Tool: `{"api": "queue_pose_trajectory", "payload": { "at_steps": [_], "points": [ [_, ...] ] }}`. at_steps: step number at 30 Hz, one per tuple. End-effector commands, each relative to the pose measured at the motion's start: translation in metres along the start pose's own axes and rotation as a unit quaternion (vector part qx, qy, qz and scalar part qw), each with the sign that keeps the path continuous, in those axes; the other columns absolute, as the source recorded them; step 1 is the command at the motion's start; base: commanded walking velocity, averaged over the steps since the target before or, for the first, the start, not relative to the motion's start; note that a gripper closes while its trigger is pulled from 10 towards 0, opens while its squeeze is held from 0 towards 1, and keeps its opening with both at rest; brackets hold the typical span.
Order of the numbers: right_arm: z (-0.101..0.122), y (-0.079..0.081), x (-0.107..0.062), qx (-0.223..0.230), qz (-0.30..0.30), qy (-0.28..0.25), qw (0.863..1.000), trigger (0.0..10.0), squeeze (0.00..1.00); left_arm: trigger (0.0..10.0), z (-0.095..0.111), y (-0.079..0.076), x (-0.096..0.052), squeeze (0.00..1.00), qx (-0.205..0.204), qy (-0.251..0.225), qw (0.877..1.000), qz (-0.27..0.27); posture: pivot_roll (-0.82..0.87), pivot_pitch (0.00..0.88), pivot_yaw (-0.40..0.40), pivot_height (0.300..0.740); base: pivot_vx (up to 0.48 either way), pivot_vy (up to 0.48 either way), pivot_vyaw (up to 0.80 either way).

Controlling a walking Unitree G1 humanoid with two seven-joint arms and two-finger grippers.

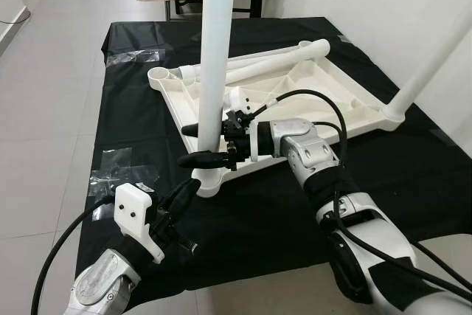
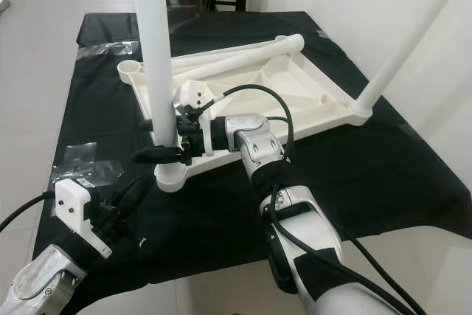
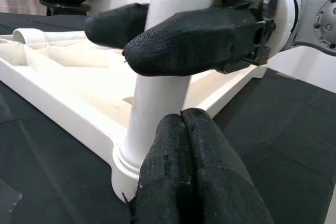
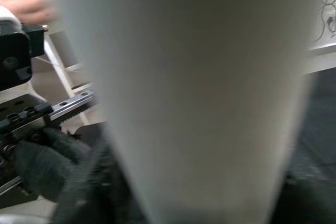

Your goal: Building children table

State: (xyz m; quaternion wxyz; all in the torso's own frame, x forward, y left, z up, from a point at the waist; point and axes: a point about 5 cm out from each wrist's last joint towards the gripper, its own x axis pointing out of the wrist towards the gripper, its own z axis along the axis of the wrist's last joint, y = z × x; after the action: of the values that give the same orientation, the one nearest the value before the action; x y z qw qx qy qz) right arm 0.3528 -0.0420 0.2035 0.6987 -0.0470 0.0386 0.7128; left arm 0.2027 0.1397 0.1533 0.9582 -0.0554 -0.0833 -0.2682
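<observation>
**Left eye view: right jaws on upright leg**

Right gripper [image 1: 198, 144] grasps the upright leg [image 1: 215, 49], one finger each side, just above its corner socket on the inverted tabletop [image 1: 324, 90]. Left gripper [image 3: 184, 145], jaws clenched together and empty, sits just below, near the socket. Black cloth [image 1: 413, 175] underneath.

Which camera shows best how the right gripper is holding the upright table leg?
The left wrist view: the right gripper has one black finger on each side of the upright leg, above its socket. Both eye views show this smaller from above; the right wrist view is a blurred close-up of the leg.
</observation>
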Motion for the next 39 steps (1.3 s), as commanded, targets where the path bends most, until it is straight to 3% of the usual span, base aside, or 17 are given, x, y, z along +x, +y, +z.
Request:
{"api": "queue_pose_trajectory", "payload": {
  "at_steps": [1, 4, 11, 12, 13, 14, 15, 16, 17, 24, 25, 28, 29, 33, 36, 37, 39],
  "points": [
    [-0.005, 0.003, 0.006, 0.008, 0.024, 0.007, 1.0, 0.0, 0.0, 10.0, -0.005, -0.002, -0.001, 0.0, -0.006, 0.008, 1.0, 0.002, 0.14, 0.075, -0.121, 0.74, 0.0, 0.0, 0.0],
    [-0.009, 0.001, 0.0, -0.002, -0.003, -0.001, 1.0, 0.0, 0.0, 10.0, -0.004, -0.002, -0.001, 0.0, -0.006, 0.008, 1.0, 0.002, 0.14, 0.076, -0.122, 0.74, 0.0, 0.0, 0.0],
    [-0.036, 0.003, -0.02, -0.013, -0.159, 0.013, 0.987, 0.0, 0.0, 10.0, -0.003, -0.003, -0.004, 0.0, -0.006, 0.006, 1.0, 0.002, 0.13, 0.091, -0.125, 0.74, 0.0, 0.0, 0.0],
    [-0.048, 0.0, -0.019, 0.023, -0.312, 0.013, 0.95, 0.0, 0.0, 10.0, -0.003, -0.003, -0.005, 0.0, -0.006, 0.007, 1.0, 0.001, 0.14, 0.091, -0.137, 0.74, 0.0, 0.0, 0.0],
    [-0.048, 0.0, -0.019, 0.023, -0.312, 0.013, 0.95, 0.0, 0.0, 10.0, -0.003, -0.003, -0.005, 0.0, -0.006, 0.007, 1.0, 0.001, 0.14, 0.091, -0.137, 0.74, 0.0, 0.0, 0.0],
    [-0.064, 0.017, -0.008, 0.056, -0.381, 0.015, 0.923, 0.0, 0.0, 10.0, -0.002, -0.003, -0.005, 0.0, -0.006, 0.007, 1.0, 0.001, 0.14, 0.104, -0.123, 0.74, 0.0, 0.0, 0.0],
    [-0.064, 0.017, -0.008, 0.056, -0.381, 0.015, 0.923, 0.0, 0.0, 10.0, -0.002, -0.003, -0.005, 0.0, -0.006, 0.007, 1.0, 0.001, 0.14, 0.104, -0.123, 0.74, 0.0, 0.0, 0.0],
    [-0.071, 0.031, 0.0, 0.068, -0.426, 0.017, 0.902, 0.0, 0.0, 10.0, -0.002, -0.003, -0.005, 0.0, -0.006, 0.007, 1.0, 0.001, 0.14, 0.101, -0.123, 0.74, 0.0, 0.0, 0.0],
    [-0.074, 0.037, 0.006, 0.065, -0.442, 0.02, 0.894, 0.0, 0.0, 10.0, -0.002, -0.002, -0.005, 0.0, -0.005, 0.007, 1.0, 0.002, 0.14, 0.092, -0.125, 0.74, 0.0, 0.0, 0.0],
    [-0.07, 0.033, 0.017, 0.024, -0.415, 0.033, 0.909, 0.0, 0.0, 10.0, -0.002, -0.003, -0.002, 0.0, -0.004, 0.006, 1.0, 0.001, 0.14, 0.091, -0.138, 0.74, 0.0, 0.0, 0.0],
    [-0.065, 0.029, 0.019, 0.007, -0.396, 0.037, 0.917, 10.0, 0.15, 10.0, -0.003, -0.003, -0.002, 0.0, -0.003, 0.004, 1.0, 0.003, 0.14, 0.089, -0.142, 0.74, 0.0, 0.0, 0.0],
    [-0.061, 0.028, 0.019, 0.006, -0.377, 0.027, 0.926, 10.0, 0.15, 10.0, -0.003, -0.003, -0.001, 0.0, -0.003, 0.003, 1.0, 0.005, 0.14, 0.088, -0.142, 0.74, 0.0, 0.0, 0.0],
    [-0.058, 0.025, 0.019, 0.007, -0.366, 0.022, 0.93, 10.0, 1.0, 10.0, -0.003, -0.004, -0.001, 0.0, -0.003, 0.003, 1.0, 0.005, 0.15, 0.088, -0.142, 0.74, 0.0, 0.0, 0.0],
    [-0.047, 0.016, 0.015, 0.002, -0.35, 0.009, 0.937, 10.0, 1.0, 10.0, -0.003, -0.003, -0.001, 0.0, -0.004, 0.004, 1.0, 0.004, 0.14, 0.087, -0.136, 0.74, 0.0, 0.0, 0.0],
    [-0.03, 0.009, 0.011, -0.029, -0.293, -0.001, 0.956, 10.0, 0.98, 10.0, -0.004, -0.003, -0.002, 0.0, -0.005, 0.005, 1.0, 0.002, 0.14, 0.079, -0.13, 0.74, 0.0, 0.0, 0.0],
    [-0.022, 0.007, 0.01, -0.05, -0.246, -0.003, 0.968, 10.0, 0.0, 10.0, -0.004, -0.003, -0.002, 0.0, -0.005, 0.006, 1.0, 0.002, 0.14, 0.078, -0.13, 0.74, 0.0, 0.0, 0.0],
    [-0.016, 0.007, 0.008, -0.06, -0.197, -0.005, 0.978, 10.0, 0.0, 10.0, -0.004, -0.002, -0.002, 0.0, -0.005, 0.006, 1.0, 0.001, 0.14, 0.074, -0.13, 0.74, 0.0, 0.0, 0.0]
  ]
}}
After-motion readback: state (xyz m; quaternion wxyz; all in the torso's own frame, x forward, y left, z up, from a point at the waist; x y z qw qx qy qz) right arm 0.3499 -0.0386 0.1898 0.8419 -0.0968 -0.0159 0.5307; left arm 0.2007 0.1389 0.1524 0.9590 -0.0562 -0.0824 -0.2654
